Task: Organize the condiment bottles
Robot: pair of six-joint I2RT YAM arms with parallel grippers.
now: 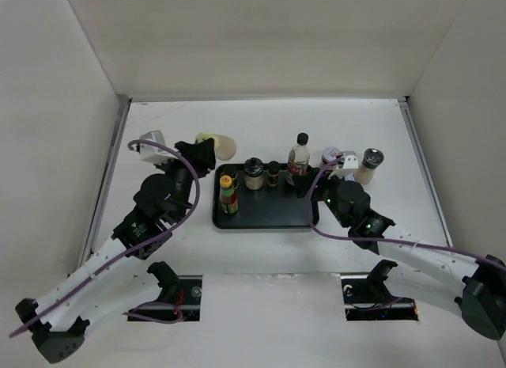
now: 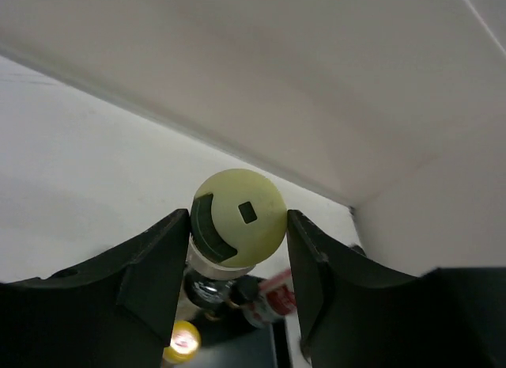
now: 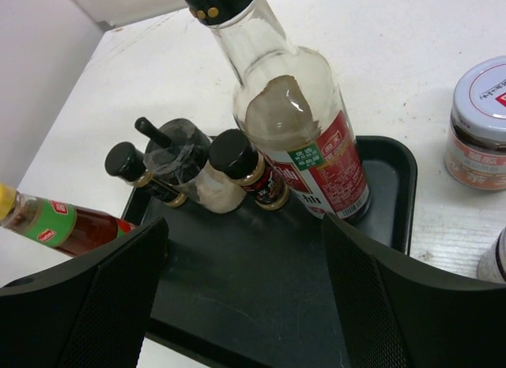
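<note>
Five condiment bottles stand on the black tray [image 1: 269, 219], all along its far edge except the first. From the tray's left side to its right these are:
- a slim sauce bottle [image 1: 228, 193] with a yellow cap and a red-and-green label
- a small black-capped bottle [image 3: 146, 176]
- a squat clear jar [image 1: 254, 175] with a dark stick rising from its top
- a second small black-capped bottle [image 1: 273, 174] with a gold collar
- a tall clear bottle [image 1: 298, 157] with a black cap, little left inside it, and a red, white and green label

Two more jars rest on the tabletop [image 1: 198, 253] just beyond the tray's far right corner. One is a short jar [image 1: 332, 157] with a white lid marked in red. The other, a pale jar [image 1: 369, 165] with a black lid, sits further from the tray.

The left gripper [image 2: 239, 235] has its jaws clenched on a pale yellow-lidded jar [image 1: 224, 146], just off the tray's far left corner. The round lid shows a darker crescent and a small rectangular opening, and both fingers [image 2: 150, 265] press its sides.

The right gripper [image 3: 243, 249] hangs over the tray's right half. Its jaws are spread wide and grasp nothing.
</note>
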